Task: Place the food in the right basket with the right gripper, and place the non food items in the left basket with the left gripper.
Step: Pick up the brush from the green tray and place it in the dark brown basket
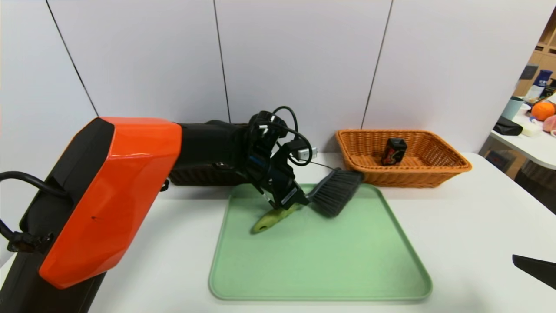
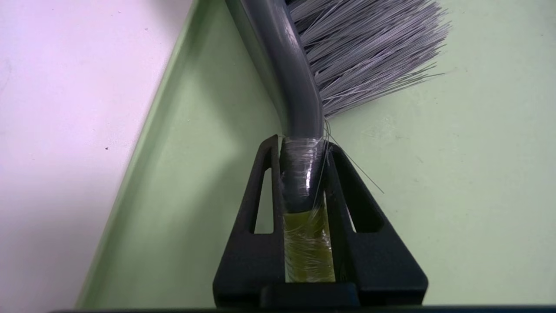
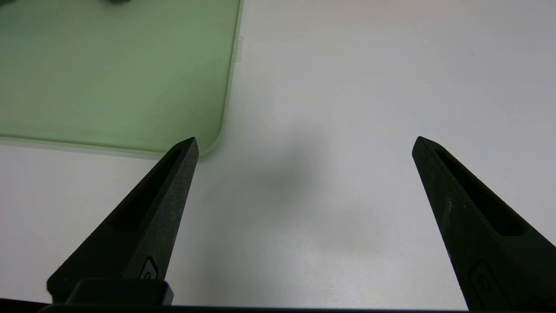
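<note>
My left gripper point(image 1: 299, 202) point(image 2: 302, 145) is shut on the hand brush point(image 1: 304, 198), clamping it where the green handle point(image 2: 308, 248) meets the grey neck point(image 2: 286, 78). The brush hangs tilted just above the far part of the green tray point(image 1: 321, 261), bristles point(image 1: 336, 193) pointing toward the orange basket point(image 1: 451, 167). The small black food box point(image 1: 394, 151) stands inside that orange basket. Most of the dark brown basket point(image 1: 204, 177) is hidden behind my left arm. No white bottle shows in any view. My right gripper point(image 3: 304, 143) hovers open over the bare table near the tray's corner point(image 3: 213, 139), its tip at the lower right point(image 1: 534, 269).
A white table point(image 1: 478, 226) holds everything. Grey wall panels stand close behind the baskets. At the far right is another table with an orange fruit point(image 1: 543, 110) and other items. The tray's near half is bare.
</note>
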Available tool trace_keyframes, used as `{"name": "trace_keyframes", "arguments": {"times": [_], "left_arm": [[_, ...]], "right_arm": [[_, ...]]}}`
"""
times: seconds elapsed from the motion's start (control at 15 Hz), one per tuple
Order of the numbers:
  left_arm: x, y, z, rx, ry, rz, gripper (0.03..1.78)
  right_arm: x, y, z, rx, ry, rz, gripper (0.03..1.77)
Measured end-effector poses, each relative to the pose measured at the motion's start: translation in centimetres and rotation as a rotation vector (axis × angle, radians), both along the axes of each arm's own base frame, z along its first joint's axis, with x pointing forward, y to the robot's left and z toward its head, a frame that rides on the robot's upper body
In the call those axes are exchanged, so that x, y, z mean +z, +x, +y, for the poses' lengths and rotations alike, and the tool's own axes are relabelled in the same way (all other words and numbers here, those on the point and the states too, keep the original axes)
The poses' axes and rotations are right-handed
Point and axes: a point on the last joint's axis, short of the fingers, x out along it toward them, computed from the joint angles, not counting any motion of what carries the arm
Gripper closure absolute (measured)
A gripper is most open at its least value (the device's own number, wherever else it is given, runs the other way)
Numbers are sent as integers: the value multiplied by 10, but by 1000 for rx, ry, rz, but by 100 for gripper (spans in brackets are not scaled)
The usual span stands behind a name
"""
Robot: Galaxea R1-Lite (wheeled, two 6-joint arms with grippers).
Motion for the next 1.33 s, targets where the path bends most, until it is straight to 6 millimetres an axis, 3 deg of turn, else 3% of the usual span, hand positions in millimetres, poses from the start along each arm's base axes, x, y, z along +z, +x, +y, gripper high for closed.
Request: {"name": "trace_keyframes", "arguments": {"times": [0.4,1.33], "left_arm": [[25,-21,15,3,42,72,149],[64,-44,31,36,15,82,150]], "right_arm": [[1,-1,0,-1,2,-6,10],[3,-3,-1,1,4,-21,10]]}}
